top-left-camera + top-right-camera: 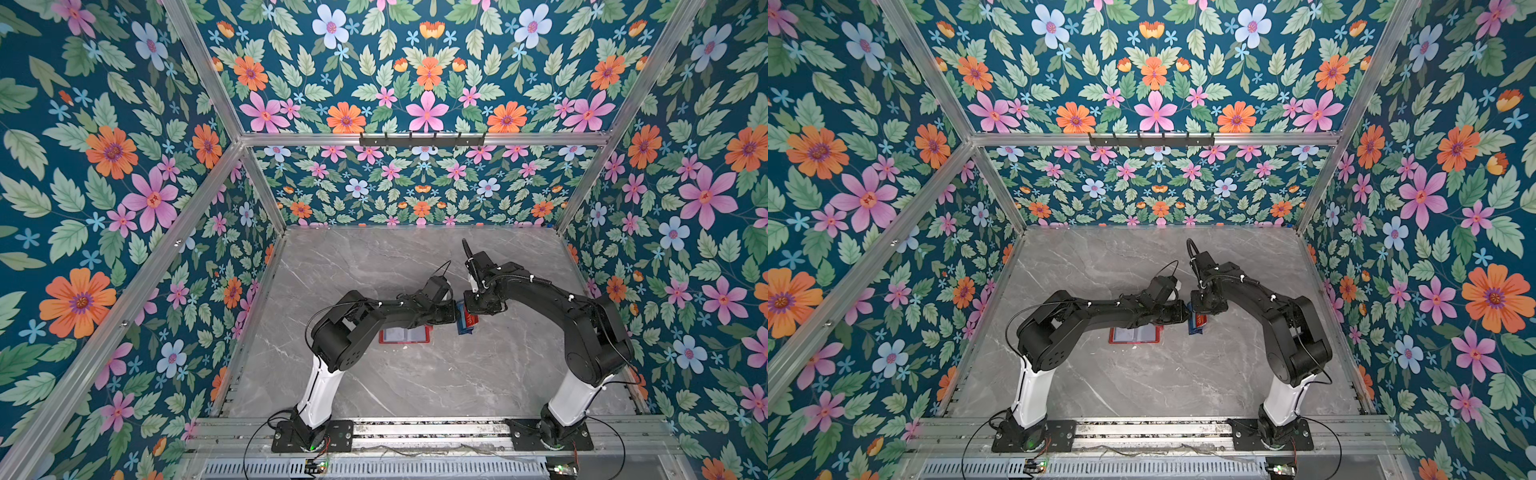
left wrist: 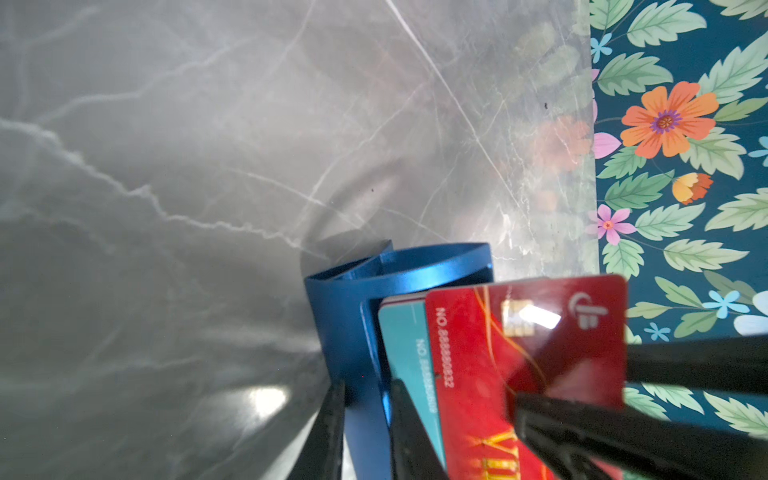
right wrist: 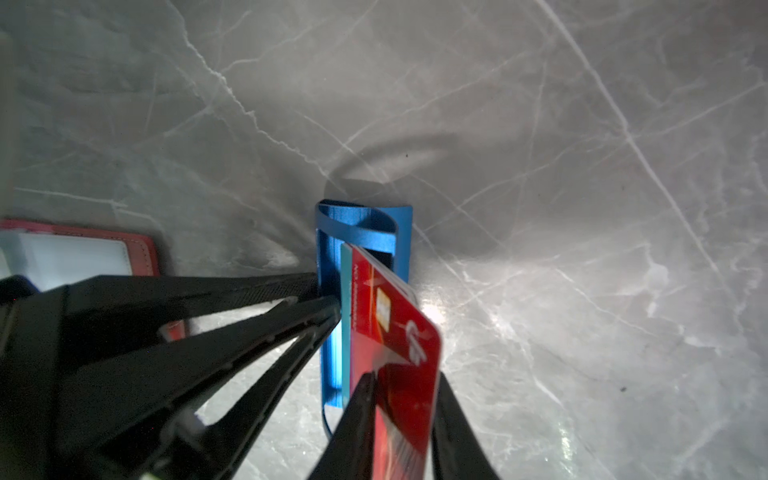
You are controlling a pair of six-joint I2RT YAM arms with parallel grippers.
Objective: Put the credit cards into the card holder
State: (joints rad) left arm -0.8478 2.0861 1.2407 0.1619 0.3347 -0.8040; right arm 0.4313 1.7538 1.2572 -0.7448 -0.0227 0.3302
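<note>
Right wrist | red card point(image 3: 395, 324) straddled by right gripper point(image 3: 405, 378), hold cannot be told | blue stand point(image 3: 365, 232) clamped by left gripper point(image 3: 327, 296) | card holder point(image 3: 143, 253) open at left, nothing inserted yet

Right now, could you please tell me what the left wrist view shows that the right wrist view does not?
Only the left wrist: the floral wall. Only the right wrist: the open card holder. Both: the red card and teal card at the blue stand on the marble table.
</note>
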